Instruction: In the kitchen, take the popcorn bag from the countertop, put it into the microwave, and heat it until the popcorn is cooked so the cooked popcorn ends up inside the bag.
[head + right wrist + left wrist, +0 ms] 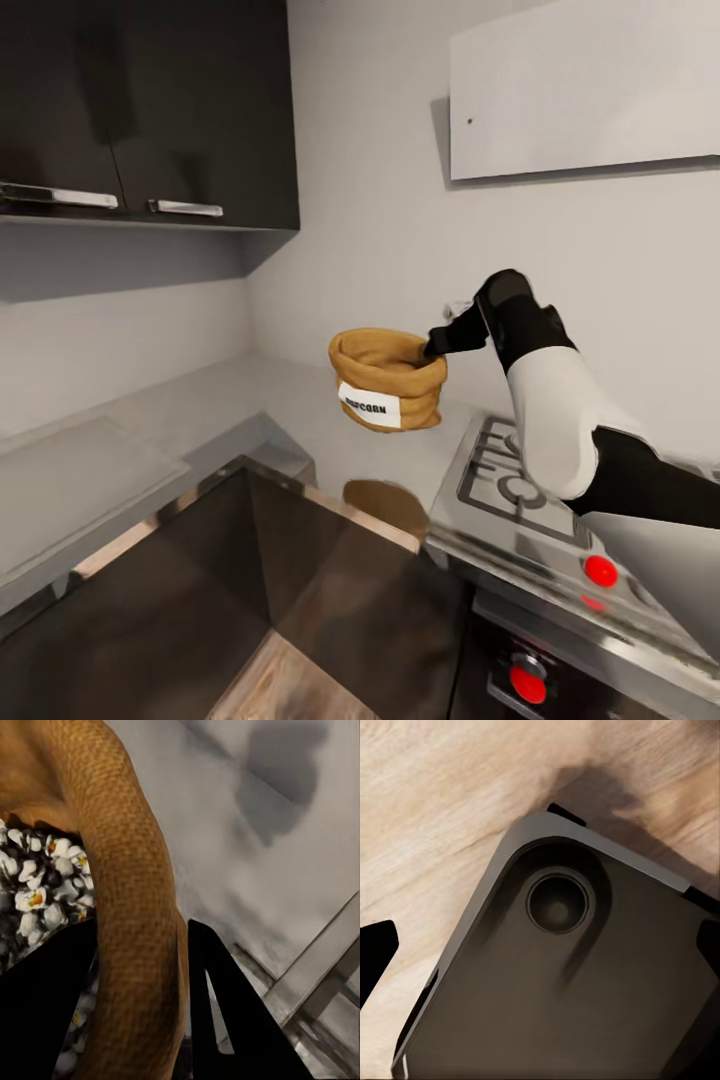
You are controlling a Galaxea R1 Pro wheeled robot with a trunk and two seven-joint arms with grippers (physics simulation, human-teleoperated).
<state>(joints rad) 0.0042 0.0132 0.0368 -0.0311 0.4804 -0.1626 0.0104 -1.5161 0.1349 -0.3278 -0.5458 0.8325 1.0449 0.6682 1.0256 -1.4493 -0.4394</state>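
Popcorn bag [388, 381] hangs in the air above the grey table [300, 405], just beside the gas hob [520, 490], with its tan reflection on the shiny top below it. The right pincer [436, 347] holds it by the rolled rim: in the right wrist view one dark finger sits inside the sack against the popcorn [41, 889] and the other outside, with the thick woven roll [131, 945] nipped between them.

Judging by the weave and the slumped folds, the bag is soft cloth that gives under pressure and will sag or tip if carried by one side only. It looks light, and the puffed white kernels inside add little weight but could spill over the rim if the sack leans. The rolled rim is the sensible place to grip, being the firmest and thickest part; the walls below it would likely just crumple. The coarse fabric should not slip easily.

The left wrist view looks down on a grey rounded base plate [585, 990] over a wooden floor [427, 810]; the left pincer's state I cannot tell.
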